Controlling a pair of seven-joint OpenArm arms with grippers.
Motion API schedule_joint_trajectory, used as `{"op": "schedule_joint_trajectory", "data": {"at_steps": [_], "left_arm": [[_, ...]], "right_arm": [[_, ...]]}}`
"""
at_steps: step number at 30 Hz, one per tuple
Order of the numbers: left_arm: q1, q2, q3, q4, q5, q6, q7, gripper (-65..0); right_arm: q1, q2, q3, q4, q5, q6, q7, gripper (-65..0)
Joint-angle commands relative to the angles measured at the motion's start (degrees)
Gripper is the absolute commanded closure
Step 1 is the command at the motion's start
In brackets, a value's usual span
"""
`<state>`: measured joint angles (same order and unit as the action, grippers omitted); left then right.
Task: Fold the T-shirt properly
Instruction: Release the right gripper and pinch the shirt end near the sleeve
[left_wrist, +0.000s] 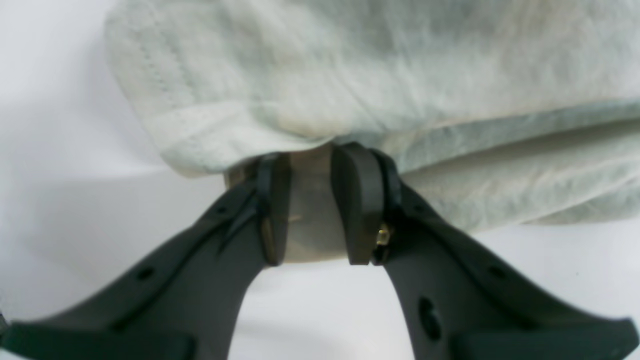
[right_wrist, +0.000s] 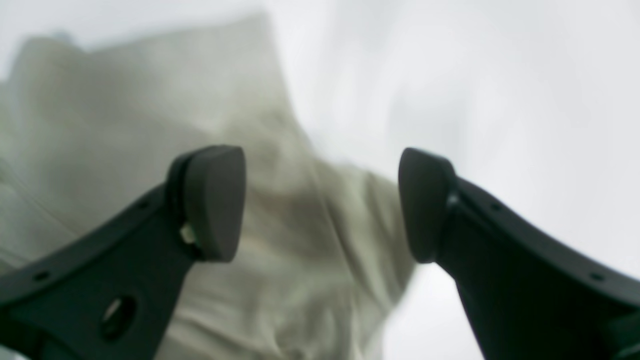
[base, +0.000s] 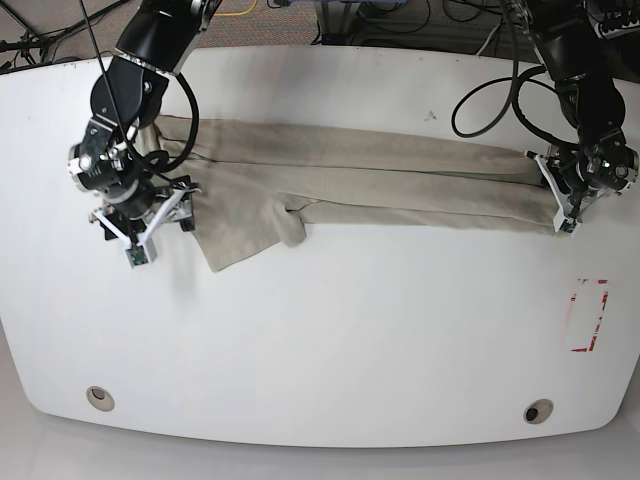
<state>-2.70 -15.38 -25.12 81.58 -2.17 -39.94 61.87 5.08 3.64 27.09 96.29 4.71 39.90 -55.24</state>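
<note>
Right hand (right_wrist: 320, 205) gapes wide above the blurred T-shirt (right_wrist: 280, 250), holding nothing; left hand (left_wrist: 310, 210) stands slightly parted at the shirt's edge, any grip hidden.

One T-shirt (base: 380, 180); one white table (base: 330, 340); two end effectors: left (base: 562, 195), right (base: 140, 222); one red-outlined marking (base: 588, 315).
</note>
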Motion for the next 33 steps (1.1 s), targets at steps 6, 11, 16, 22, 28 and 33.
{"op": "schedule_joint_trajectory", "data": {"at_steps": [6,11,16,22,28,33], "left_arm": [[0.19,-0.49,-0.06,-0.13,1.6,-0.06,2.0,-18.2],[0.19,-0.49,0.03,0.05,1.6,-0.06,2.0,-18.2],[0.19,-0.49,-0.06,-0.22,1.6,-0.06,2.0,-18.2],[0.19,-0.49,0.03,0.13,1.6,-0.06,2.0,-18.2],[0.19,-0.49,0.03,0.05,1.6,-0.06,2.0,-18.2],[0.19,-0.49,0.03,0.05,1.6,-0.06,2.0,-18.2]], "right_arm": [[7.45,2.47,-2.08,-11.41,0.08,0.1,3.51,-46.0],[10.87,4.32,-2.52,-19.59,0.61,0.1,7.02,-46.0],[12.11,4.58,-2.52,-23.72,0.61,0.1,9.05,-46.0],[12.98,4.32,-2.52,-26.18,0.61,0.1,10.8,-46.0],[12.9,3.44,-2.52,-26.62,0.61,0.1,11.07,-46.0],[12.9,2.38,-2.52,-26.71,0.34,0.1,11.07,-46.0]]}}
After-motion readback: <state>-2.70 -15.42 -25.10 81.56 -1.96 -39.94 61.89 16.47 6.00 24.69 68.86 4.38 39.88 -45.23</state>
